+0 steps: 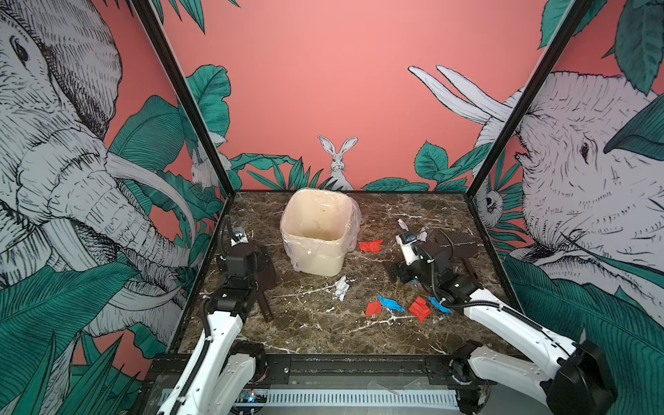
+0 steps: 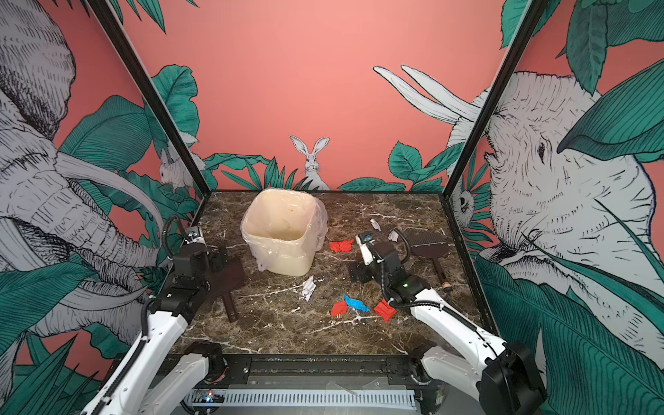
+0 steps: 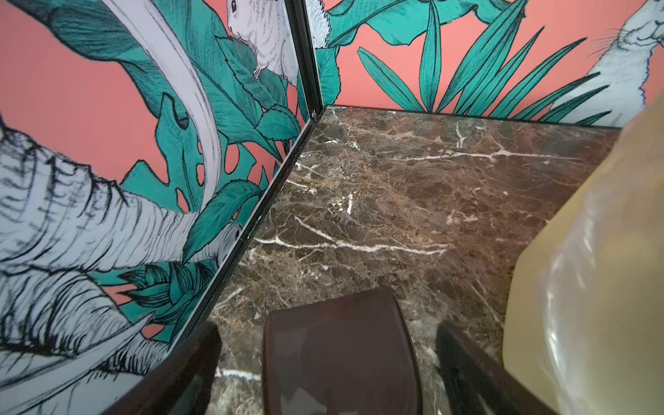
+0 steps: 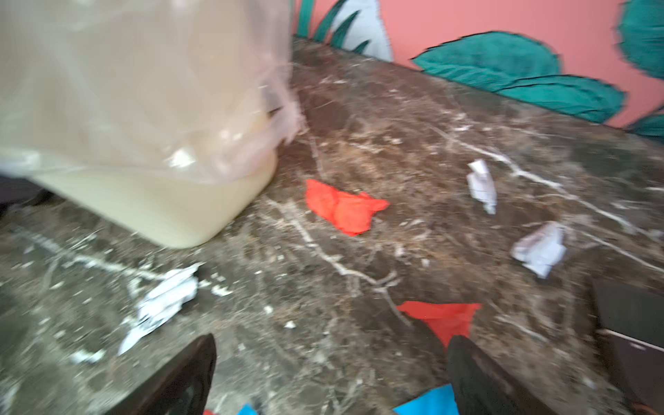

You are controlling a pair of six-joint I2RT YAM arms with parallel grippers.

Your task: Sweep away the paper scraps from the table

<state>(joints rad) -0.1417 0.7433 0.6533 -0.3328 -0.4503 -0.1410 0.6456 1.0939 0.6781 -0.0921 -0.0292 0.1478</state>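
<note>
I think it is the tool pick-up step: left gripper stands wide over the dustpan, right gripper wide and empty above the paper scraps. Next, the left must close.

Left arm & right arm: white plastic shells w/ small dark screws, black joint housings, black ribbed cable hose along each. Left wrist cam & right wrist cam: white block, blue-ish lens. Tiny green light on right arm's black elbow. Left pincer & right pincer: black tapered fingers.
</note>
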